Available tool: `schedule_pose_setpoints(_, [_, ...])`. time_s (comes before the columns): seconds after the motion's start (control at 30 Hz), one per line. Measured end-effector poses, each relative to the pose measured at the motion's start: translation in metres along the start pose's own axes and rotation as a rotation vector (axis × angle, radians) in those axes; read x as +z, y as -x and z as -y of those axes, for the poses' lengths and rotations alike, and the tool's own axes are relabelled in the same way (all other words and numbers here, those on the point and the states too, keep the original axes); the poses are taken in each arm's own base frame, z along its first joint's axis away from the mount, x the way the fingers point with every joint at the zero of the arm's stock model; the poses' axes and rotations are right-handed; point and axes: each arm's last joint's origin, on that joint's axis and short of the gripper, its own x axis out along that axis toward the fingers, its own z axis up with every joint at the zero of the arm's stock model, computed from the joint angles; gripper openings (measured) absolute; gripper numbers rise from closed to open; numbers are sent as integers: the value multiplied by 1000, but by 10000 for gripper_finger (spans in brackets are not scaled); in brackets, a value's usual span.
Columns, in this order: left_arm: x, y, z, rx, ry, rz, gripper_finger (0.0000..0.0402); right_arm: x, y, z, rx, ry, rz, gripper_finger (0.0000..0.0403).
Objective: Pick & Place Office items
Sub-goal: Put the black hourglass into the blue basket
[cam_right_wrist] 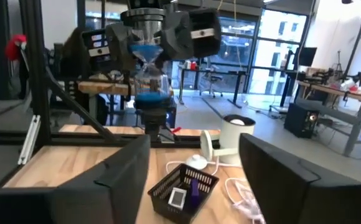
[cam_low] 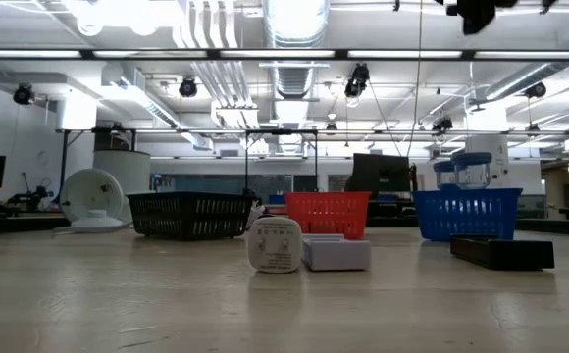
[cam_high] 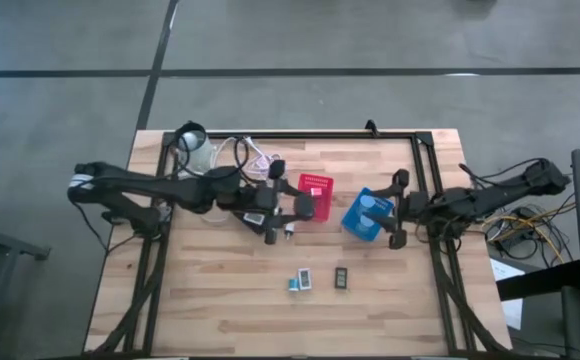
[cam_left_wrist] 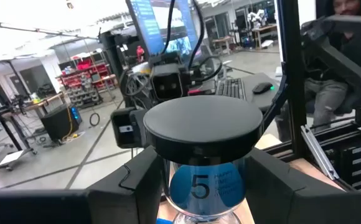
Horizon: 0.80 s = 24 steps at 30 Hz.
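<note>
My left gripper reaches over the table's middle, beside the red bin, shut on a sand timer. The timer has black end caps and blue sand, and its top cap shows between the fingers. My right gripper stands open at the blue bin's right side with nothing between its fingers. Pale-blue round pieces lie in the blue bin. A teal and a white block and a black block rest flat on the table nearer the front. My left gripper pinches the sand timer's upper glass bulb between its two fingers, just under the black top cap. The fingers come in level from the table's left, one on either side. The timer stands upright, its lower bulb and bottom cap hanging clear of the table.
A black mesh bin with small items stands at the back left under my left arm. The white lamp and its cable are beyond it. A black frame rail runs along the far edge. Bare wood lies toward the front.
</note>
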Motion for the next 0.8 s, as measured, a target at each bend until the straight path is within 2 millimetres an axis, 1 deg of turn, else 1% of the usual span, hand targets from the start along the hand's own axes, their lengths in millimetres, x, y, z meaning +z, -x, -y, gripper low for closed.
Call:
schedule_pose_setpoints(0.13, [3,-15,-2,-39,-2,-6,188,12,-20,-9,0,54,-27,288])
schedule_pose_setpoints(0.3, [5,-32,-5,-48,-35,-23,188,27,-42,-16,-16,73,-29,324])
schedule_pose_setpoints(0.5, [6,-46,-8,-47,-56,-35,188,31,-60,-11,-42,70,-46,342])
schedule_pose_setpoints(0.7, [12,-50,-12,-54,-60,-14,188,29,-66,0,-30,16,-44,348])
schedule_pose_setpoints(0.8, [13,-50,-14,-53,-59,-12,188,26,-70,3,18,-5,-42,346])
